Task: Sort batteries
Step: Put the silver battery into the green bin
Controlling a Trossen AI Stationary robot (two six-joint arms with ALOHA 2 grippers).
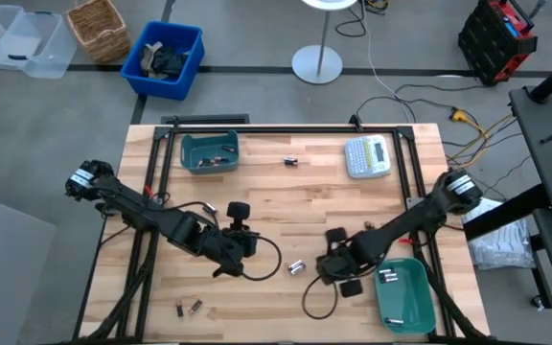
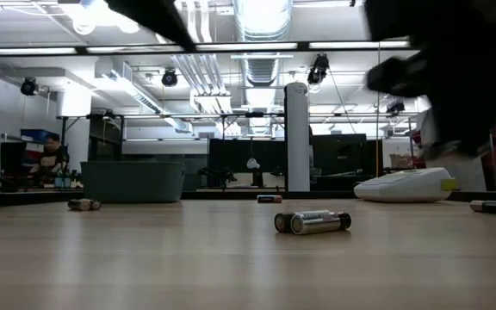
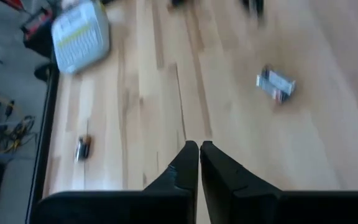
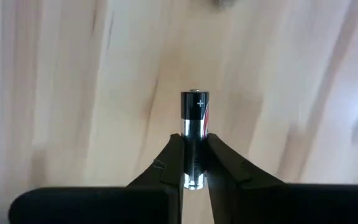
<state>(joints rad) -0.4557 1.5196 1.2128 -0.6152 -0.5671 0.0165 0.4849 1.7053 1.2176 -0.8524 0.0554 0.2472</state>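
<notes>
Black battery (image 4: 194, 118) pinched in the right gripper (image 4: 194, 163) near the tabletop's front-right bin (image 1: 420, 297), left gripper (image 3: 199, 165) pressed together mid-table, a few cells binned, several loose cells (image 2: 313, 222) left.

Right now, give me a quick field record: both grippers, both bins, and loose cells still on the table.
right gripper: shut on a dark battery, near the right bin
left gripper: shut, holding nothing, over bare table mid-left
right bin: near right corner, holds silvery batteries
left bin: far left, holds some cells
loose pair: centre, between the arms
loose cells: near left edge
far cells: far centre
label maker: far right
</notes>
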